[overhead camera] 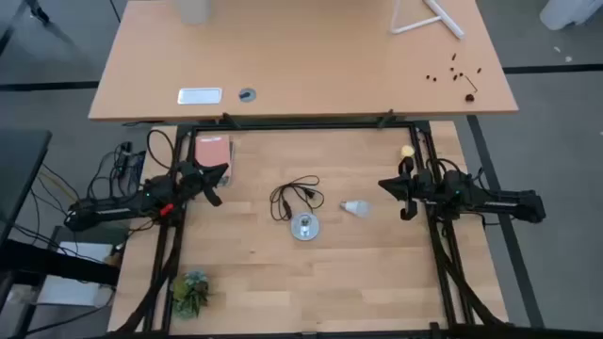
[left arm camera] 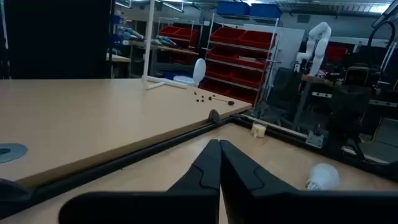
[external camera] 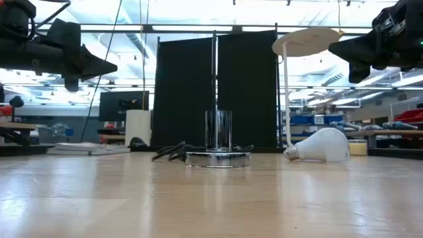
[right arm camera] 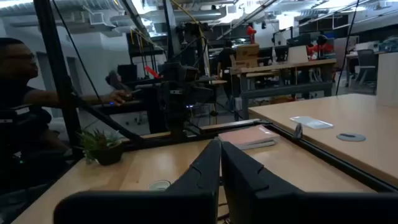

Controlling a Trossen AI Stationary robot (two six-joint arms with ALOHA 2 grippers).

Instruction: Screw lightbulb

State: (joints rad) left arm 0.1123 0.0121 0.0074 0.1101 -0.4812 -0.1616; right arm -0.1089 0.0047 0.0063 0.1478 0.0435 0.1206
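The white lightbulb (overhead camera: 355, 207) lies on its side on the wooden table, right of the shiny silver socket disc (overhead camera: 304, 226) with its black cord (overhead camera: 296, 195). In the low view the lightbulb (external camera: 320, 147) rests on its globe, its screw base pointing toward the socket (external camera: 217, 158). My left gripper (overhead camera: 221, 175) hovers shut at the table's left, above the surface and apart from everything. My right gripper (overhead camera: 383, 185) hovers shut at the right, a little beyond the bulb. In the wrist views the left gripper (left arm camera: 219, 149) and the right gripper (right arm camera: 220, 149) hold nothing.
A pink-topped book (overhead camera: 211, 151) lies at the far left, a small plant (overhead camera: 192, 290) near the front left, a yellow ball (overhead camera: 407, 151) at the far right. A black frame (overhead camera: 301, 123) bounds the table. A second table (overhead camera: 301, 56) stands beyond. A person (right arm camera: 18, 93) sits in the room.
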